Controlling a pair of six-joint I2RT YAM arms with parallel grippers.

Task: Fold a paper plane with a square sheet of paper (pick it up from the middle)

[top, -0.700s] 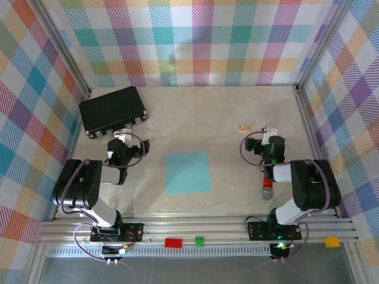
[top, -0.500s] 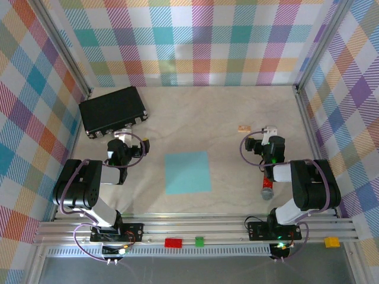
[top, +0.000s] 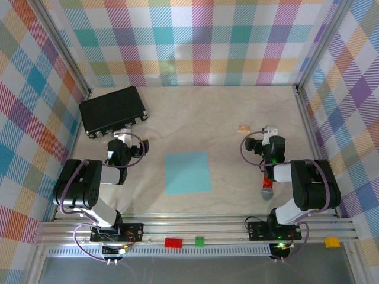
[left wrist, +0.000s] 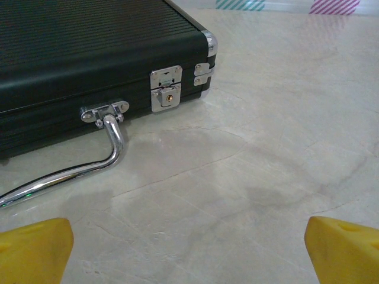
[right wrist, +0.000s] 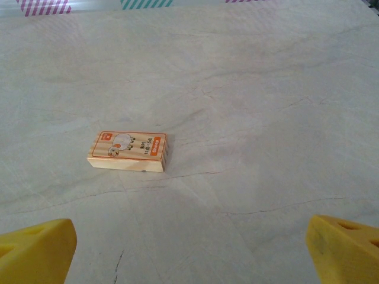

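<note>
Lying flat on the table (top: 225,106), the blue sheet of paper (top: 188,172) sits between both arms. The left gripper (left wrist: 189,251), fingers wide apart, faces the black case (left wrist: 89,53). The right gripper (right wrist: 189,251), fingers also apart, faces a small wooden block (right wrist: 127,151). A red cylinder with a grey end lies beside the right arm.

My table (top: 237,106) is pale, marble-patterned and evenly lit; plaid walls (top: 195,41) close three sides, and a metal rail (top: 195,226) lines the near edge.

Print on the small wooden block (right wrist: 127,151) is illegible
</note>
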